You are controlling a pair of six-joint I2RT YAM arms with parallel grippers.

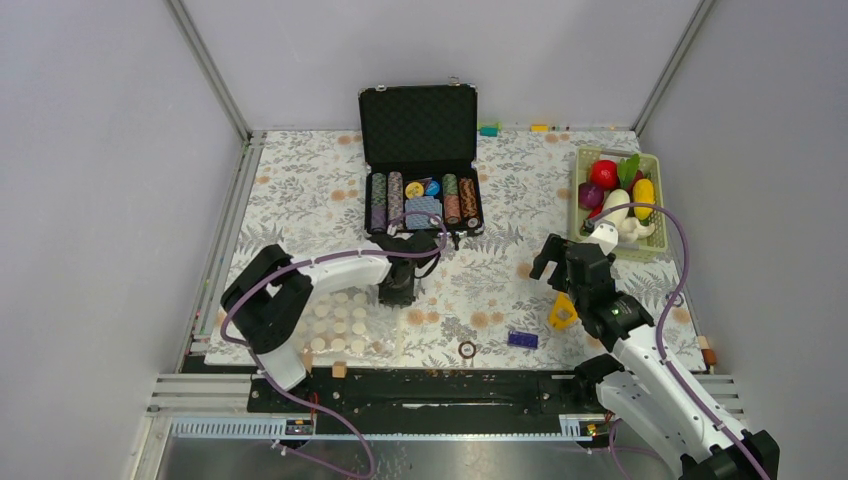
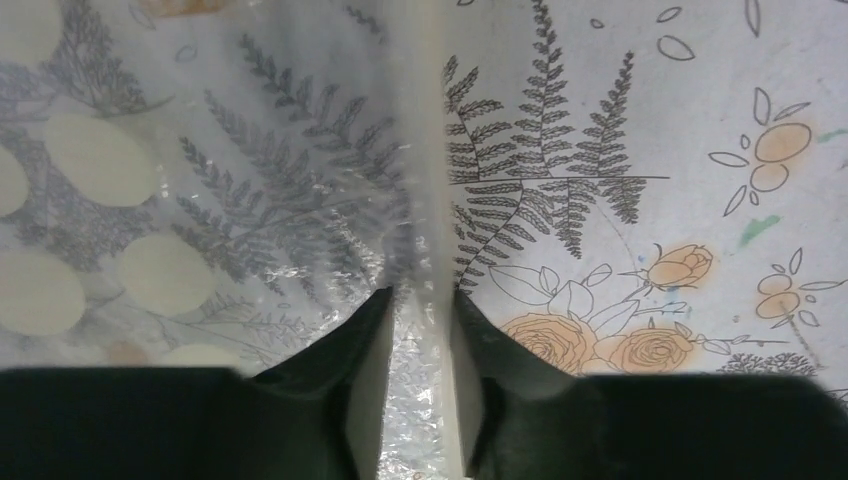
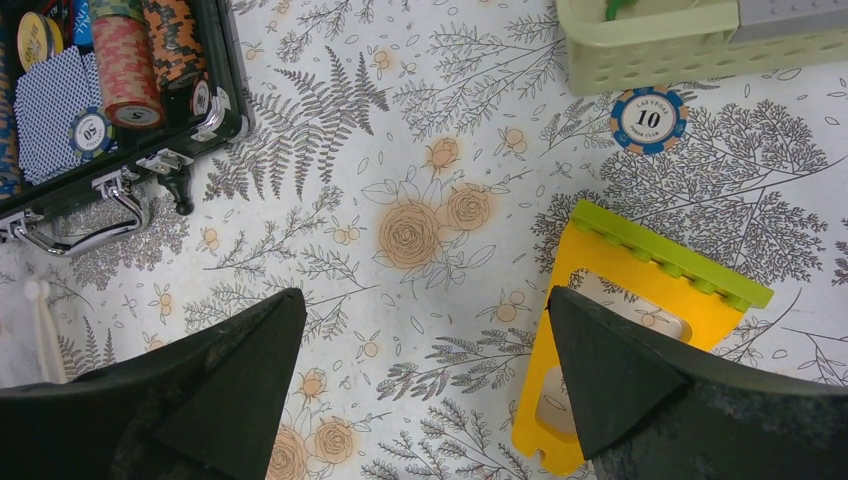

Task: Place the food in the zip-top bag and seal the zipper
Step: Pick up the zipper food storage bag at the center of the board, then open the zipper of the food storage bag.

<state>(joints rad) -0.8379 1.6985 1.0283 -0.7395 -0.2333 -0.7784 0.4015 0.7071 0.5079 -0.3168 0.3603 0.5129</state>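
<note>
- Food (image 1: 603, 173) is seen from above, piled in the pale green basket (image 1: 640, 256) at the far right of the table (image 1: 300, 190), well apart from the zip-top bag (image 1: 340, 322).
- That bag is laid flat at the near left, clear with pale round spots, and the left gripper (image 1: 398, 293) is set down at its right edge.
- The right gripper (image 1: 553, 262) is held just in front of the basket with its fingers spread and nothing between them; an open poker chip case (image 1: 420, 160) is stood at the far middle.
- Over to the left wrist: the left gripper (image 2: 425, 300) is pressed in on the bag's edge, with the pale zipper (image 2: 428, 150) strip lying between the two dark fingers.
- The zip-top bag (image 2: 250, 200) is spread out to the left of that strip; bare flowered cloth is shown to the right.
- On the right wrist, the right gripper (image 3: 425, 300) is seen wide open above the cloth, gripping nothing.
- A yellow piece (image 3: 640, 330) with a green edge is lying by the right-hand finger, a poker chip (image 3: 650, 118) marked 10 just beside the basket (image 3: 650, 50) wall, and the poker chip case (image 3: 120, 90) at the upper left.
</note>
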